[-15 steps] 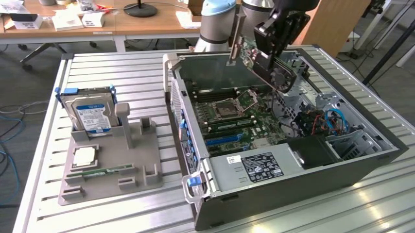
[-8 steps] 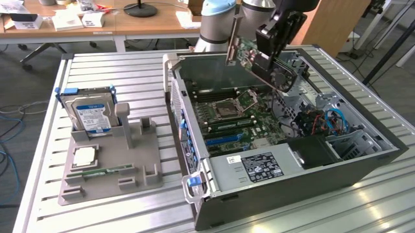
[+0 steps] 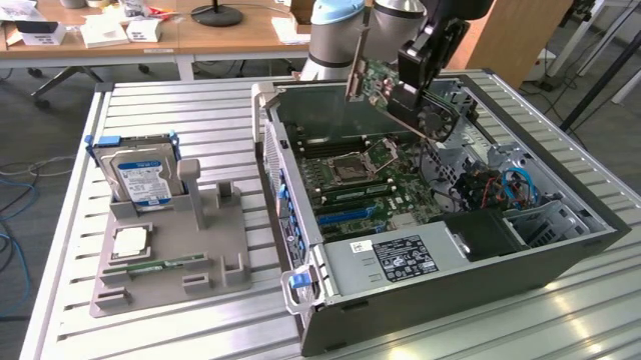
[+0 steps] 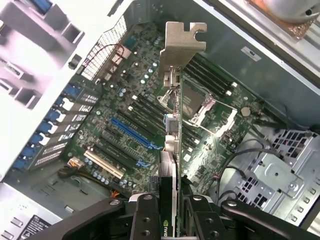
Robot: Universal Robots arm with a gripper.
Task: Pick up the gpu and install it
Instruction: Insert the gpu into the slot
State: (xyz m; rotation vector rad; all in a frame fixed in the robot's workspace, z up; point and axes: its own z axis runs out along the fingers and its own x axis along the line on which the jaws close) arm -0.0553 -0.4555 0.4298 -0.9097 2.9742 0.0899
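Observation:
The gpu (image 3: pixel 392 91), a flat green-and-dark card with a silver bracket (image 4: pixel 181 42) at one end, hangs tilted in the air above the open computer case (image 3: pixel 561 259). My gripper (image 3: pixel 428 71) is shut on the card's middle, its black fingers (image 4: pixel 145 215) clamping both faces. In the wrist view the gpu (image 4: pixel 172 165) runs edge-on away from the fingers, over the motherboard (image 4: pixel 125 120) and its blue slot (image 4: pixel 131 132). The card is well clear of the board and touches nothing.
A grey fixture (image 3: pixel 165 255) on the slatted table holds a hard drive (image 3: pixel 140 174), a CPU chip (image 3: pixel 130 241) and a memory stick (image 3: pixel 161 264). Inside the case sit the power supply (image 3: pixel 395 259), cables (image 3: pixel 516 187) and a drive cage (image 4: pixel 272 177).

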